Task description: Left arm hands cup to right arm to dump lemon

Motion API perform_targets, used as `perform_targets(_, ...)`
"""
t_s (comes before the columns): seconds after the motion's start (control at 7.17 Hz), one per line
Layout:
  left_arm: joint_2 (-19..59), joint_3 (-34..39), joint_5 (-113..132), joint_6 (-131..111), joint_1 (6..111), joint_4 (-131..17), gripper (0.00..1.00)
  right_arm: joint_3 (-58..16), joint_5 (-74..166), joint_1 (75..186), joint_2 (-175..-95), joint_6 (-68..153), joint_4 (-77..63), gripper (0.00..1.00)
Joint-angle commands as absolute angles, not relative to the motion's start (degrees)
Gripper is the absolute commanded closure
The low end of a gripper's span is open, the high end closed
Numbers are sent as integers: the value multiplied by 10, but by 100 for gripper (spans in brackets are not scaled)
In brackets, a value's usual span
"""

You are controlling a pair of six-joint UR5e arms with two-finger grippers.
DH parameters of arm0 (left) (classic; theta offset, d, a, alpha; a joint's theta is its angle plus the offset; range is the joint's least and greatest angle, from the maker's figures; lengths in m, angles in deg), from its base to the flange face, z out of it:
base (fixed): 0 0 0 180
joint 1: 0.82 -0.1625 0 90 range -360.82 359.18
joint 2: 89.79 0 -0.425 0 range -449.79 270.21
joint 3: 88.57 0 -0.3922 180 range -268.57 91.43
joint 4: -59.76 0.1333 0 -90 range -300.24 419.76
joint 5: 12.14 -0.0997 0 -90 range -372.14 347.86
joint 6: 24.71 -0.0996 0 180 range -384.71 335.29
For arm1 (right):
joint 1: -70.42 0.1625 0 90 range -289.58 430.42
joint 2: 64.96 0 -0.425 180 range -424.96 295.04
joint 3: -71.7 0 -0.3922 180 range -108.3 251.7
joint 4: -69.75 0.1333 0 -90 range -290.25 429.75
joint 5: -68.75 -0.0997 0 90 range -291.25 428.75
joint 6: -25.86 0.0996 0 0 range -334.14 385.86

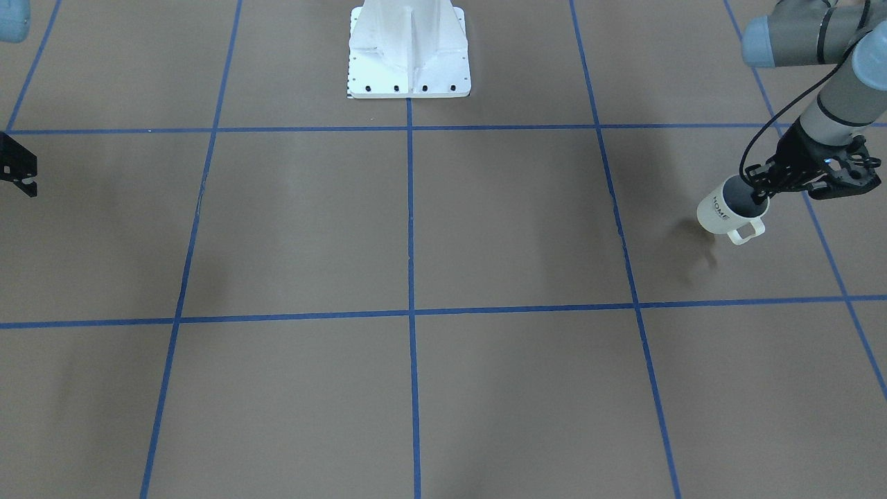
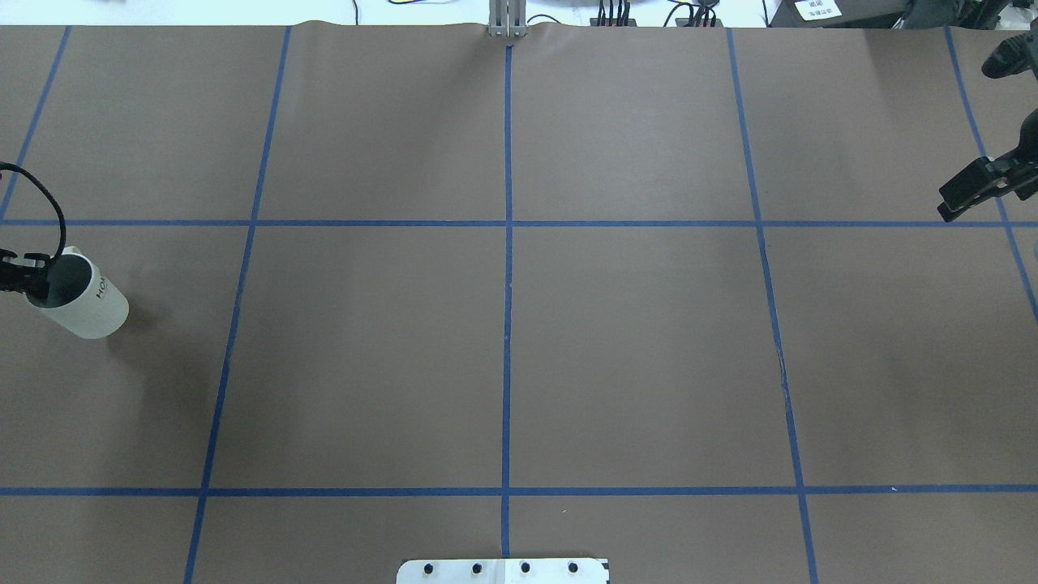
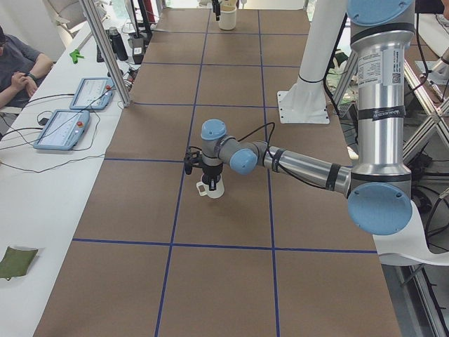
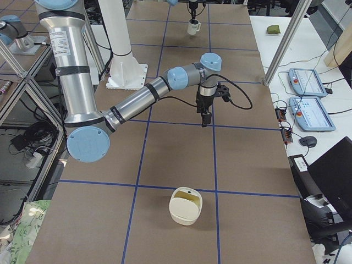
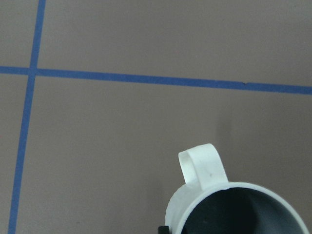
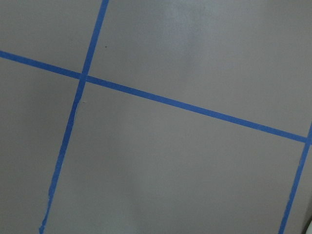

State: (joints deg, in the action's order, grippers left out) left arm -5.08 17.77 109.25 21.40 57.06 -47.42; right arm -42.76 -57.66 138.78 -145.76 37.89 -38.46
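L end effector (image 2: 31, 276) cut off by overhead view's left edge, R end effector (image 2: 950, 203) by its right. L wrist cam crops cup (image 5: 229, 202) at bottom; inside too dark to tell contents.

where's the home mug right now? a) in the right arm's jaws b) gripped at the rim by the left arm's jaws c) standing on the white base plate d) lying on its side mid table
b: the left gripper has its jaws clamped on the rim of the cup at the table's left end; the right gripper holds nothing.
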Motion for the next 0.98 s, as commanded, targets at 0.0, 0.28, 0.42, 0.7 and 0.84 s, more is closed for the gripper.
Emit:
perform_targets(0.0, -53, 173, 1093, 210, 553, -477, 74, -421, -597, 1388, -1457, 380, -384, 0)
perform_targets(0.28, -55, 176, 1091, 208, 554, -478, 0, -423, -600, 1390, -1455, 381, -384, 0)
perform_targets(0.42, -55, 180, 1090, 207, 556, -487, 0, -423, -600, 1390, -1455, 381, -383, 0)
perform_targets(0.7, -43, 201, 1119, 188, 576, -458, 0, -423, -599, 1398, -1457, 379, -377, 0)
perform_targets(0.84, -11, 212, 1125, 98, 615, -391, 0, -421, -599, 1406, -1458, 379, -377, 0)
